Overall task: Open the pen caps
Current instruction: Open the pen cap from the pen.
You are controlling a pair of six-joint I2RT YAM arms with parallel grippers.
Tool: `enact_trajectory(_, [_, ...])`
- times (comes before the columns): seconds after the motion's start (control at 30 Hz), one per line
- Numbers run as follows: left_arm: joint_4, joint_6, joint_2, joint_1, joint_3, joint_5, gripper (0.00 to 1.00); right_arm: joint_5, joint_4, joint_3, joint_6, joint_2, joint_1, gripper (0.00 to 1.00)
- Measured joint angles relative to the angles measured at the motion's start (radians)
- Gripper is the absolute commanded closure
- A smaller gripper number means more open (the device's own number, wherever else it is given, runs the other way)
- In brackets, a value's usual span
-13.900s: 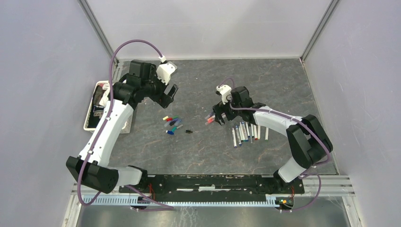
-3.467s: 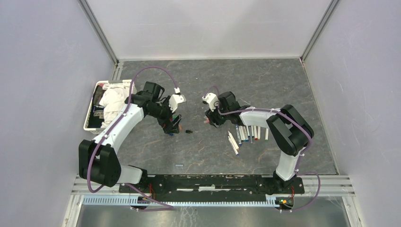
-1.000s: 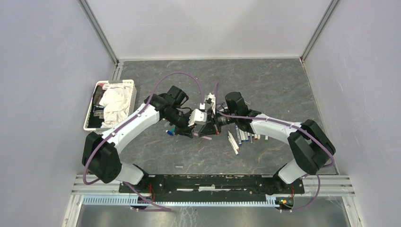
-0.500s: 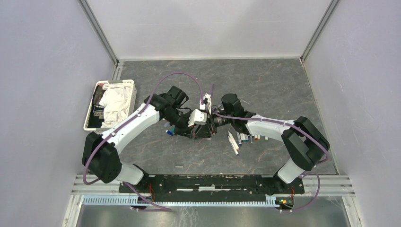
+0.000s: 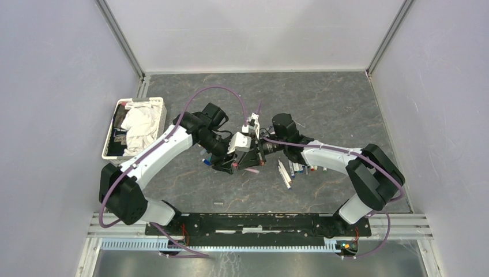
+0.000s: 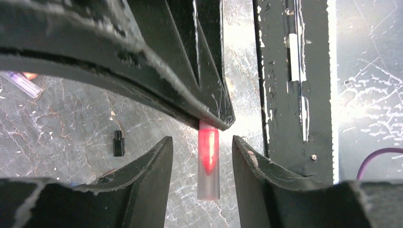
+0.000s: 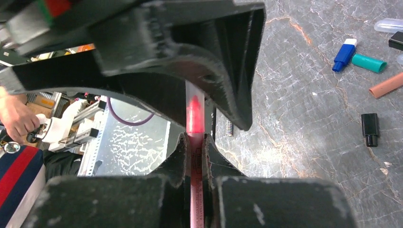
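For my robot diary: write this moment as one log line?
right gripper: shut on pen | left gripper: open either side of cap | cap: on

Both arms reach inward, wrists nearly meeting tip to tip. Left pincer (image 6: 202, 142) stands with fingers apart; right pincer (image 7: 195, 142) is clamped tight on a pen (image 7: 196, 204).

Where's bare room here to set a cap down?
Bare: the far grey mat by the back wall; mostly the near strip before the black rail. Crowded: the middle, where left gripper and right gripper meet at the pink pen, between loose coloured caps and the row of white pens.
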Motion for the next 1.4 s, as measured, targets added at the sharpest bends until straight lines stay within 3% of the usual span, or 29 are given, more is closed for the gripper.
enact_trajectory(0.57, [-0.027,0.047,0.0,-0.015,0.03,-0.075,0.56,-0.005,-0.115,0.023,-0.053,-0.026,-0.002,1.0])
enact_trajectory(0.67, [-0.021,0.047,0.001,-0.029,0.03,-0.075,0.67,-0.006,-0.115,0.032,-0.052,-0.026,0.0,1.0])
enact_trajectory(0.7, [-0.019,0.047,0.001,-0.033,0.029,-0.075,0.74,-0.006,-0.115,0.034,-0.052,-0.026,0.0,0.96])
enact_trajectory(0.77, [-0.022,0.046,0.001,-0.036,0.026,-0.075,0.84,-0.002,-0.117,0.037,-0.053,-0.024,-0.001,0.79])
enact_trajectory(0.87, [-0.017,0.047,0.001,-0.039,0.019,-0.082,0.94,-0.003,-0.122,0.038,-0.053,-0.019,-0.003,0.59])
enact_trajectory(1.0, [-0.006,0.046,0.001,-0.039,0.018,-0.087,0.98,-0.006,-0.11,0.037,-0.047,-0.019,0.0,0.55])
enact_trajectory(1.2, [0.018,0.045,0.0,-0.039,0.018,-0.085,0.98,-0.015,-0.04,0.034,0.003,-0.003,0.007,0.61])
enact_trajectory(1.37, [0.014,0.04,-0.007,-0.039,0.018,-0.074,0.98,-0.015,-0.03,0.034,0.023,0.011,0.008,0.97])
enact_trajectory(1.4, [0.013,0.04,-0.012,-0.04,0.018,-0.076,0.98,-0.018,-0.029,0.035,0.021,0.013,0.007,1.0])
